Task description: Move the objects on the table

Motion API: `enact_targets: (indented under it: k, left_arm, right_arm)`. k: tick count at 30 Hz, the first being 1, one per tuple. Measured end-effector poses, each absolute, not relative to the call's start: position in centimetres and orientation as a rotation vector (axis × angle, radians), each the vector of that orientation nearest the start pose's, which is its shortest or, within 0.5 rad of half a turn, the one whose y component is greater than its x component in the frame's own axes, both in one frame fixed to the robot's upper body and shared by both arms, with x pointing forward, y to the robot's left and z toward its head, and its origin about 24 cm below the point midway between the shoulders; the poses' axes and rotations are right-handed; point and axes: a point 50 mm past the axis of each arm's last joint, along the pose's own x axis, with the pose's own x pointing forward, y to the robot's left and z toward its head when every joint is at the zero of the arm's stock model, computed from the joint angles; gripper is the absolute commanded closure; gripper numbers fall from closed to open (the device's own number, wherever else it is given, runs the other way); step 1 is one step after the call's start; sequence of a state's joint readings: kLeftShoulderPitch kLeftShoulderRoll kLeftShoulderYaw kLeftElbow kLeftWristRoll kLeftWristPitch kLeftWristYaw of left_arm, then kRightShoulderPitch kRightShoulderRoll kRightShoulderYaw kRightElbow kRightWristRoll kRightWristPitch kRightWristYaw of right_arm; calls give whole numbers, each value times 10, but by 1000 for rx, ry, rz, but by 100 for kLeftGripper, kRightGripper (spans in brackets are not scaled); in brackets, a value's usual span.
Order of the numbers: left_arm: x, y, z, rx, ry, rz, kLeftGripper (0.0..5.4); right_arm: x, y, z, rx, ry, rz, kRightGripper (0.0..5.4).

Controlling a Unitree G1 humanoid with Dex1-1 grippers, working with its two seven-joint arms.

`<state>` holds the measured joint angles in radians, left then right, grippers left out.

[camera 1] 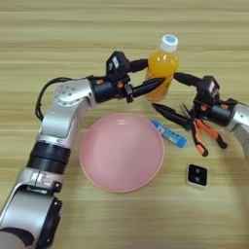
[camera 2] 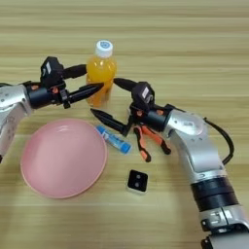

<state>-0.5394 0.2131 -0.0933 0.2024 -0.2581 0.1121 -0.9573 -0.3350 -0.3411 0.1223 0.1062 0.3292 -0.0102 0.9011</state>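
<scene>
Bottle (camera 1: 163, 68) upright, upper centre of desk (camera 1: 58, 29). My left gripper (camera 1: 154, 74) fingers apart, straddling bottle's body. My right gripper (camera 2: 103, 98) fingers wide apart beside bottle, above tube (camera 2: 113, 139) and pliers (camera 2: 148, 139).

No readable text, bottle cap (camera 1: 169, 42) bears a blurred mark (illegible), tube (camera 1: 168, 133) print unreadable

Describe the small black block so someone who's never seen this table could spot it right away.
Start at the pink plate near the front of the wooden table. Just to its right, nearer than the blue-and-white tube and orange-handled pliers, lies the black block. It alone is square, dark on top with white edges.
</scene>
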Motion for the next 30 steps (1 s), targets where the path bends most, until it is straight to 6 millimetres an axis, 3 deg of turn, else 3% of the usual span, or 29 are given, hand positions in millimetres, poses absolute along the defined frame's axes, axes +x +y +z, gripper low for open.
enact_targets:
  k: [4, 19, 30]
  left_arm:
    - [315, 98, 134, 95, -168, -1148, 269]
    - [315, 97, 135, 94, -172, -1152, 269]
    - [315, 97, 135, 95, -174, -1151, 269]
  right_arm:
    - [288, -128, 104, -122, -156, 1063, 0]
    - [300, -116, 118, -125, -250, 957, 176]
    - [300, -115, 118, -119, -252, 954, 185]
